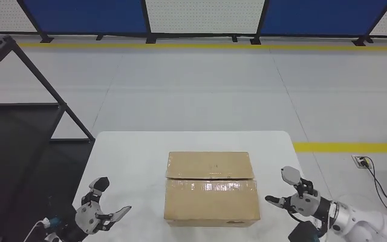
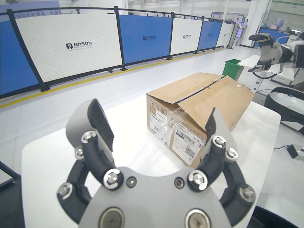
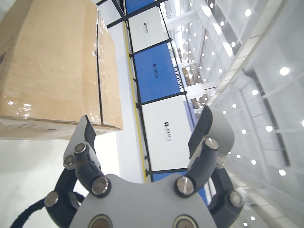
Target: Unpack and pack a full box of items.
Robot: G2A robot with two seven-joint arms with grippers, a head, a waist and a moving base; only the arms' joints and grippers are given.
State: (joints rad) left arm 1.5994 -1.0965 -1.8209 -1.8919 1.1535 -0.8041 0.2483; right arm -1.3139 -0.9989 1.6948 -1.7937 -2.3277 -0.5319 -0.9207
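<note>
Cardboard box (image 1: 211, 189) sits on the white bench (image 1: 127, 151), centre, toward the near edge, with its top flaps down (seam slightly parted, loose tape at one end). Left pincer (image 1: 113, 196) is spread wide and holds nothing, well apart from the box's left side. Right pincer (image 1: 280, 186) is likewise spread wide and empty, near the box's right side, not touching.

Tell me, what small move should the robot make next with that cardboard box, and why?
Probably bring the left gripper to the top seam of the box and lift a flap. Both it and the right gripper are open, empty and apart from the box, whose flaps lie nearly shut with a gap showing.
</note>
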